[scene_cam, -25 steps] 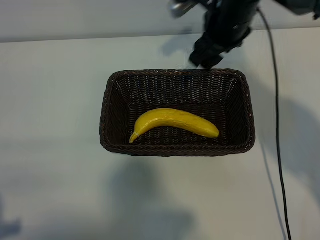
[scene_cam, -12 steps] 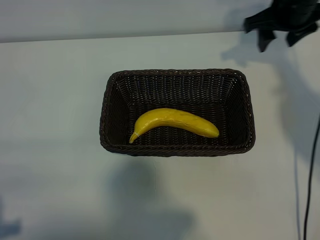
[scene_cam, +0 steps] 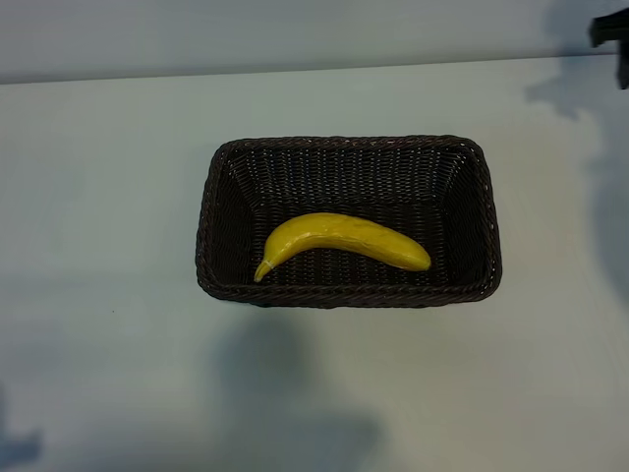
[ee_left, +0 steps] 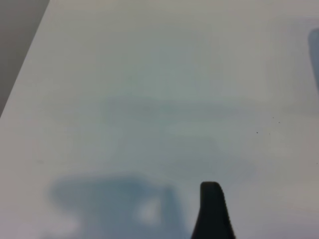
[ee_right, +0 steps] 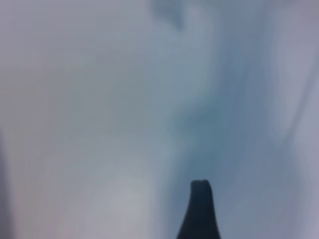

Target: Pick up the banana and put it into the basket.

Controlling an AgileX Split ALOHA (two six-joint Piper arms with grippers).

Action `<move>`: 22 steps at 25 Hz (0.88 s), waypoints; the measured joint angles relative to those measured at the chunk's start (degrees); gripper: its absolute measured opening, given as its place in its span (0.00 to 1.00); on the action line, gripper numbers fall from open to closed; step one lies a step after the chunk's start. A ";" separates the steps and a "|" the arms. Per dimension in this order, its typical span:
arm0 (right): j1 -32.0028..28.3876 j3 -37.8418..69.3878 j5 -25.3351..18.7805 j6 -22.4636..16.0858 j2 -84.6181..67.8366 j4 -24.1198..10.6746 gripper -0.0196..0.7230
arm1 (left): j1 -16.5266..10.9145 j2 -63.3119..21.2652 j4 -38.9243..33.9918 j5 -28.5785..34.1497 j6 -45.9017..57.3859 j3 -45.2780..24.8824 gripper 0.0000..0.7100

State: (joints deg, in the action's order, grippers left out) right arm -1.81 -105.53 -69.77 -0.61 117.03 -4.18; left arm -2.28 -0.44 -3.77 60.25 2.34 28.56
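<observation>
Looking down, I see the banana (scene_cam: pixel 339 242) lying inside the basket (scene_cam: pixel 211 206) at the desk's (scene_cam: pixel 98 374) middle, so I judge the placing done. My right gripper (scene_cam: pixel 617 44) shows only at the far right corner, jaws wide and empty; the left gripper (ee_left: pixel 212 211), also wide, holds nothing. I'd retract high and smoothly, clear of the rim.

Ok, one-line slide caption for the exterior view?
Banana lies inside the wicker basket; right gripper at the far edge.
</observation>
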 joint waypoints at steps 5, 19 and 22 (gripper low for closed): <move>-4.05 0.06 -0.07 0.00 0.00 -0.50 0.81 | 0.00 0.00 0.00 0.00 0.00 0.00 0.76; -10.02 15.91 0.06 2.01 -12.48 -0.11 0.81 | 0.00 0.00 0.00 0.00 0.00 0.00 0.76; -10.02 22.07 0.06 4.78 -19.01 3.25 0.81 | 0.00 0.00 0.00 0.00 0.00 0.00 0.76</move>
State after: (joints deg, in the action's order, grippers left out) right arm -11.83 -83.46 -69.71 4.17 98.02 -0.94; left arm -2.28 -0.44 -3.77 60.25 2.34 28.56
